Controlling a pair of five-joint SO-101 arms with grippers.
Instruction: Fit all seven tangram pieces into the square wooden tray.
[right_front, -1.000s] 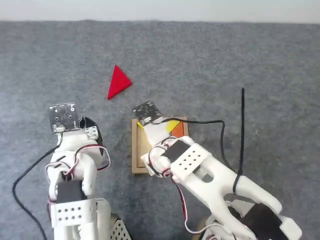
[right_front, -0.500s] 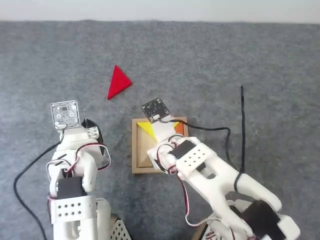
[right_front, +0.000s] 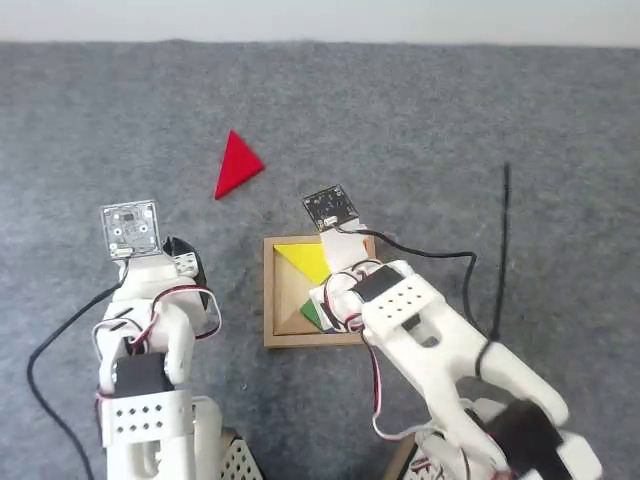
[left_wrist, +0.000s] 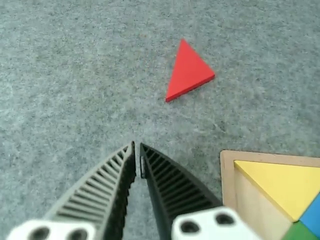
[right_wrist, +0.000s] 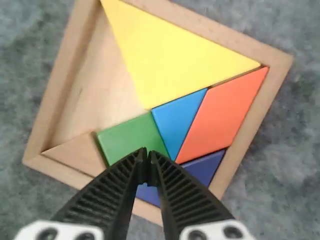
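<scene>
With left jaws and right jaws both pinched closed on nothing, the left could shove the red triangle (left_wrist: 188, 72) ahead instead of gripping it.

The tray (right_wrist: 51, 100) is finished in pale plain wood. A yellow piece (right_wrist: 170, 55), a blue piece (right_wrist: 177, 117), an orange piece (right_wrist: 225, 115), a green piece (right_wrist: 127, 142) and a dark blue piece (right_wrist: 205, 167) are seen in it. A red triangle (left_wrist: 189, 72) is shown against the mottled grey table cover (right_front: 450, 120).

The high camera looks down on the whole table (right_front: 450, 120) from above; the left wrist camera sits low, facing far; the right one hangs close — all see the tray (right_front: 268, 300).
</scene>
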